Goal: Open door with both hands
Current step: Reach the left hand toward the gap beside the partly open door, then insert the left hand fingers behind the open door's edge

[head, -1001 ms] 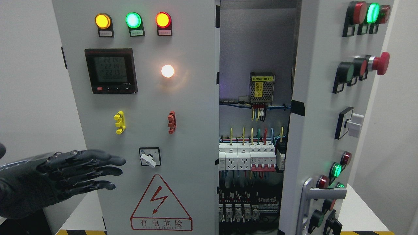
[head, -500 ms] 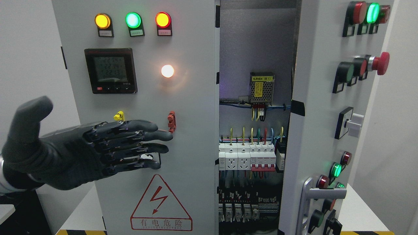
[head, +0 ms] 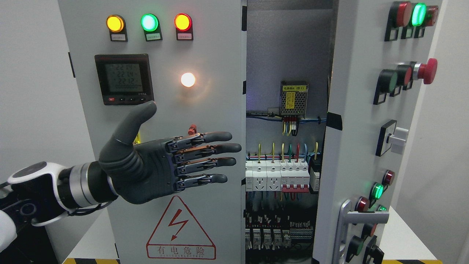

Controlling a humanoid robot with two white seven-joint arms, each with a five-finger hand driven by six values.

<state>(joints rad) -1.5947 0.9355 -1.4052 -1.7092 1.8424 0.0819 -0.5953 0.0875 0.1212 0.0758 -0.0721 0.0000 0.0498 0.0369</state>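
A grey electrical cabinet fills the head view. Its left door [head: 205, 110] is closed and carries lamps, a meter and a warning triangle. The right door [head: 359, 121] is swung partly open, with a metal handle [head: 348, 227] at its lower edge. Between them the interior shows breakers [head: 282, 176] and wiring. My left hand [head: 172, 161] is open, held flat with the thumb up in front of the left door. Its fingertips [head: 234, 147] point right and reach close to that door's right edge. Whether they touch the door is unclear. The right arm is out of view.
A digital meter [head: 124, 79], three indicator lamps [head: 149, 22] and a lit white lamp [head: 188, 79] sit on the left door. The right door bears push buttons and a red emergency stop [head: 427, 70]. A white table [head: 406, 234] holds the cabinet.
My left hand has risen from the lower left and travelled right across the left door, now showing its wrist, with its fingertips near the door's right edge. The doors have not moved.
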